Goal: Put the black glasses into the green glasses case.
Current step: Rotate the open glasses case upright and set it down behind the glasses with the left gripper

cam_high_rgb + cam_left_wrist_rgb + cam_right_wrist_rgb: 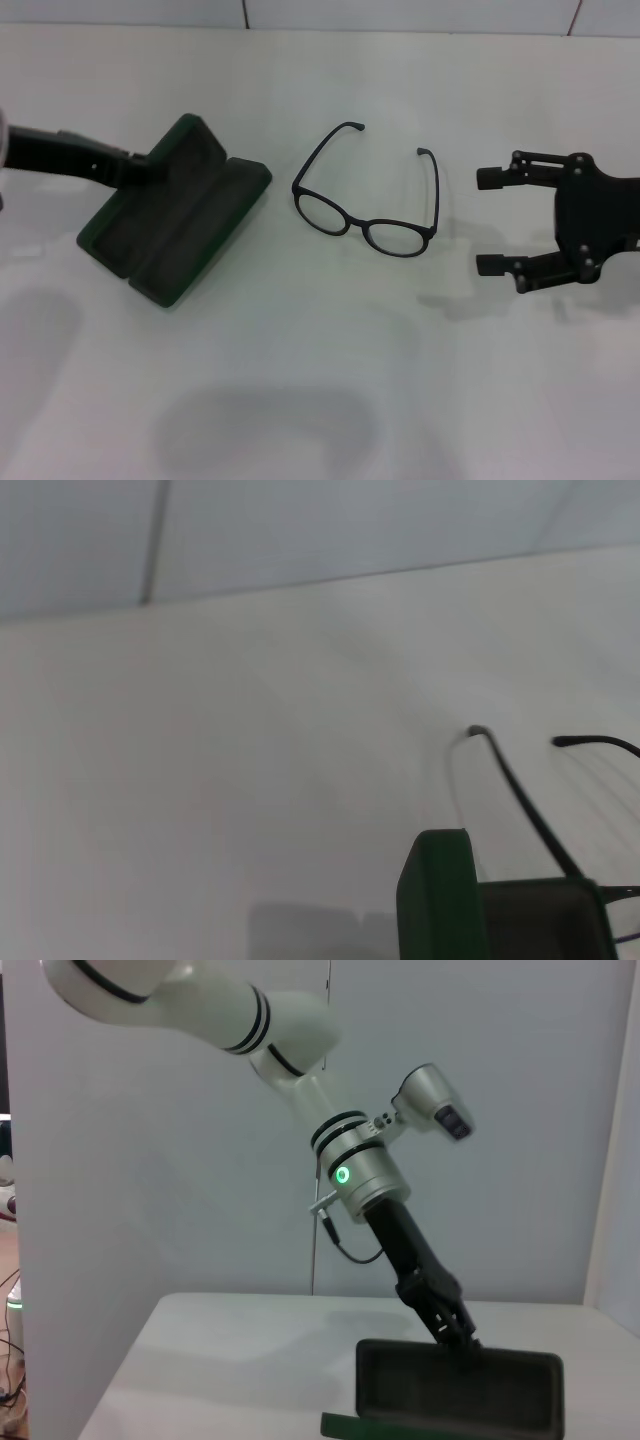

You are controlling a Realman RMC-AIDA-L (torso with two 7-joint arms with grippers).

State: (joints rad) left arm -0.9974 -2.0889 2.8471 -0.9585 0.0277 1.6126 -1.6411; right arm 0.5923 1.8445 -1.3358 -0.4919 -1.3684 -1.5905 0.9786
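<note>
The green glasses case [175, 215] lies open on the white table at the left, lining up. My left gripper [143, 170] reaches in from the left and is shut on the far rim of one case half. The right wrist view shows the case [455, 1395] with the left gripper [458, 1335] pinching its upper rim. The black glasses [365, 210] lie in the middle of the table, temples unfolded and pointing away from me. My right gripper [490, 221] is open and empty, just right of the glasses. The left wrist view shows a case corner [440, 895] and a temple arm [520, 800].
The white table [330, 380] extends towards me in front of the case and glasses. A pale wall [400, 12] runs along the table's far edge. The left arm's white links [200, 1005] rise above the case.
</note>
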